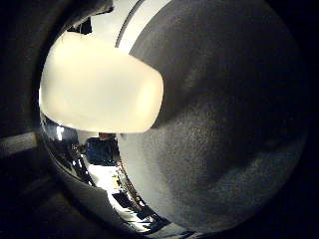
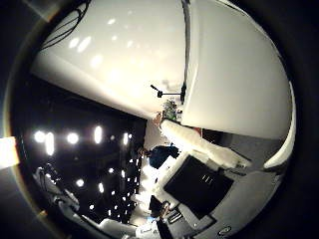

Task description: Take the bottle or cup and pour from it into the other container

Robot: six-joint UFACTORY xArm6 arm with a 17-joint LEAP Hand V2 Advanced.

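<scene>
In the right little finger side palm view a pale cream, smooth, rounded object lies very close to the palm; I cannot tell what it is. Beside it a large grey, grainy, rounded surface (image 1: 224, 119) fills most of that view. In the right thumb side palm view a big white curved body (image 2: 239, 70) stands close to the palm at one side. I cannot tell whether any of the right hand's own fingers shows in the little finger side palm view.
The thumb side view looks out at a dark ceiling with several lights (image 2: 70, 134), a white panel (image 2: 110, 50) and dark furniture (image 2: 199, 184).
</scene>
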